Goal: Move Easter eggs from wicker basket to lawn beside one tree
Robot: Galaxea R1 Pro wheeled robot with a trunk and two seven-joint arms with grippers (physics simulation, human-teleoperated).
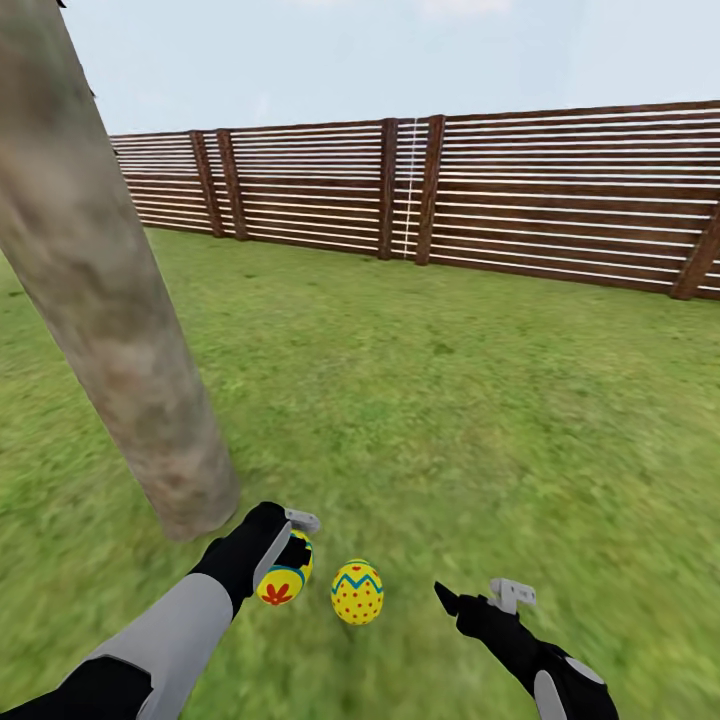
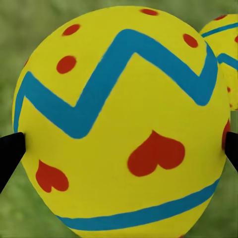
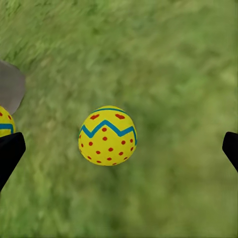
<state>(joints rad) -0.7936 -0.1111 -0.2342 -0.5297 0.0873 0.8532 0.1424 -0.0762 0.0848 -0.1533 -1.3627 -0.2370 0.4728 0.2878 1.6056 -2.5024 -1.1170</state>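
Observation:
Two Easter eggs show. One yellow egg (image 1: 283, 578) with a blue zigzag and red hearts is held just above the lawn (image 1: 450, 400), and my left gripper (image 1: 290, 560) is shut on it; up close the same egg (image 2: 124, 124) sits between the black fingertips (image 2: 7, 153). The second egg (image 1: 357, 592), dotted red, lies on the grass right beside it (image 3: 107, 136). My right gripper (image 1: 478, 592) hovers open and empty to that egg's right. The tree (image 1: 120, 330) has its thick grey-beige trunk meeting the ground just left of my left hand. The wicker basket is out of view.
A brown slatted wooden fence (image 1: 450, 190) runs across the far side of the garden. Open grass stretches from the eggs to the fence and off to the right. The trunk leans up toward the top left.

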